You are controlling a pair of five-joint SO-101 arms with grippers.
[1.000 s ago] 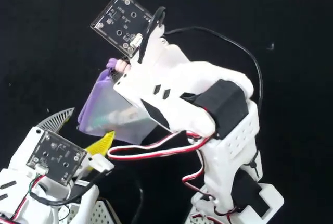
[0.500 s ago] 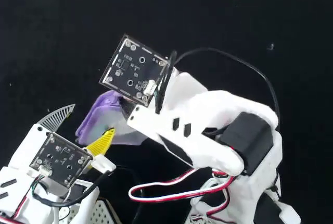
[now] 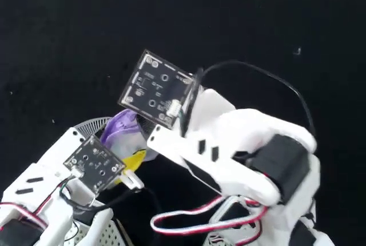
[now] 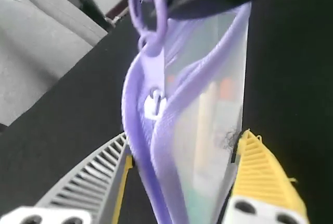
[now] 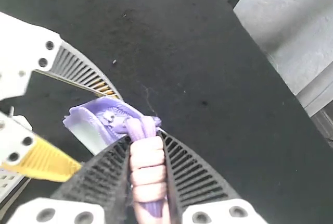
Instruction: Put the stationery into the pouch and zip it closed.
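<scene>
Right claw (image 5: 145, 138), black-fingered, was clamped tight on a pink ribbed tab (image 5: 147, 166) at one end of the zip edge of the pouch (image 5: 99, 117), so that the purple-trimmed bag appeared to hang from it above the black table (image 3: 286, 28); holding it by that end probably served to draw the zip line taut and give the other arm something to pull against; left claw (image 4: 184, 135) stood with its fingers apart, the yellow one on one side of the pouch and the pale ribbed one on the other, straddling the bag lower down (whether either finger actually touched the plastic could not be told); in the left wrist view the stationery (image 4: 205, 125) showed through the clear wall as a pale stick with an orange dab beside it, so it seemed to be inside already; a small white zip slider (image 4: 154, 104) sat on the purple tape partway along the edge, with a purple pull ring (image 4: 156, 10) above it near the black fingers; how much of the zip was drawn could not be made out; judged from this, loading looked done and closing was the step in hand; the left claw would need to steady the pouch or catch the slider while the right held firm; the thin wall could twist or slip if gripped off-centre.
</scene>
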